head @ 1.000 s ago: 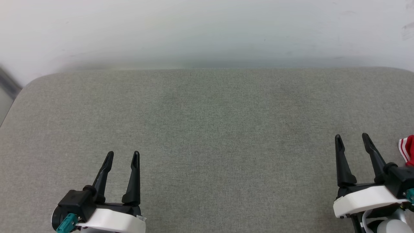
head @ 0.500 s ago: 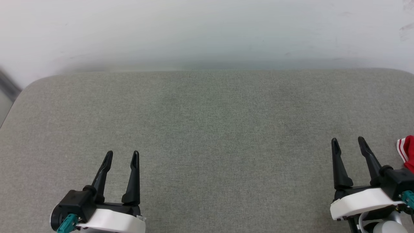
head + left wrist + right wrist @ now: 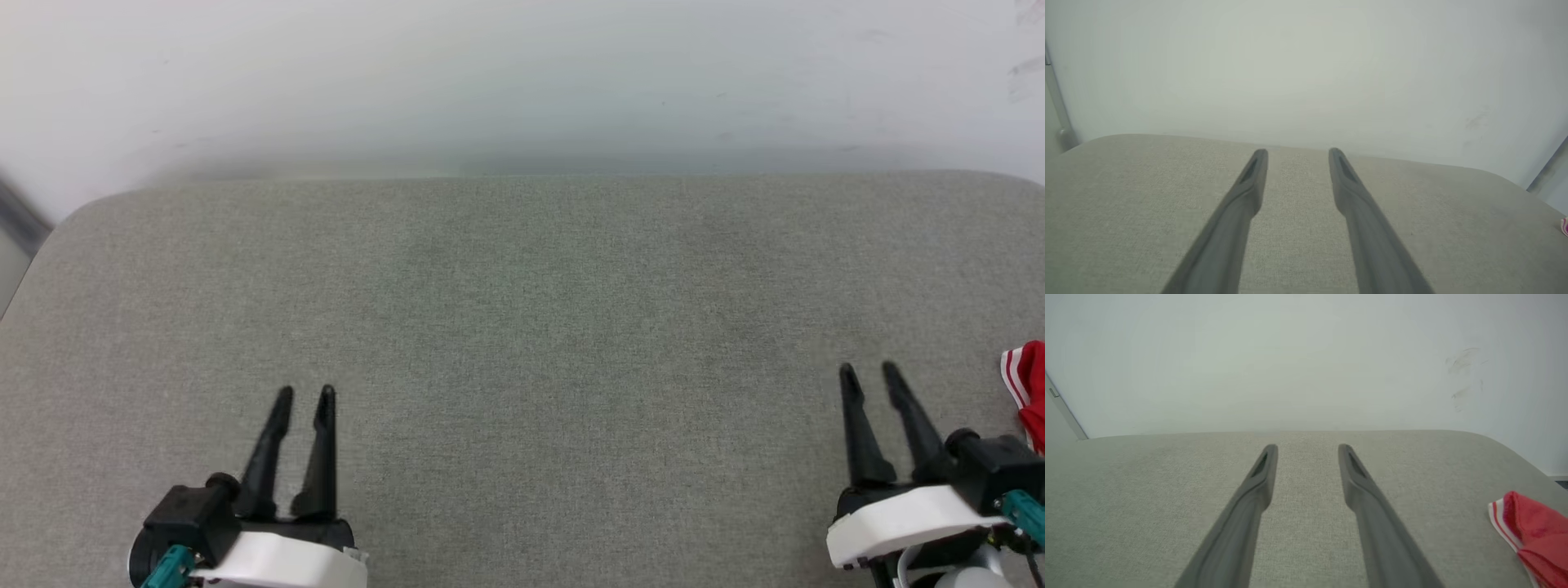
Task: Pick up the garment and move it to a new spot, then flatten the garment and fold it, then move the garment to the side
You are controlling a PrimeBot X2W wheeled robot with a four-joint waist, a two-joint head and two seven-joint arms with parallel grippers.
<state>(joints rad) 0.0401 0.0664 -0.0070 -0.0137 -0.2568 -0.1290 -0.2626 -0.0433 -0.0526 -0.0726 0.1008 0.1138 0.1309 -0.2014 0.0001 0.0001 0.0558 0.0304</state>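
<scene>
Both claws hover empty, jaws apart — left gripper (image 3: 304, 394) at seven o'clock, right gripper (image 3: 869, 372) at four. The garment (image 3: 1030, 384) lies beside it at the grey cushion's (image 3: 522, 310) three-o'clock edge — moving aside looks done; nothing further seems needed.

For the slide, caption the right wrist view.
Right gripper, jaws apart and empty, over the grey cushion; red garment lies off to its right.

On the cushion (image 3: 522, 327), the left gripper (image 3: 304, 396) sits at seven o'clock and the right gripper (image 3: 868, 372) at four. The shirt (image 3: 1030, 384) lies just beside the right gripper, toward three o'clock. The wall (image 3: 522, 73) stands behind at twelve.
</scene>
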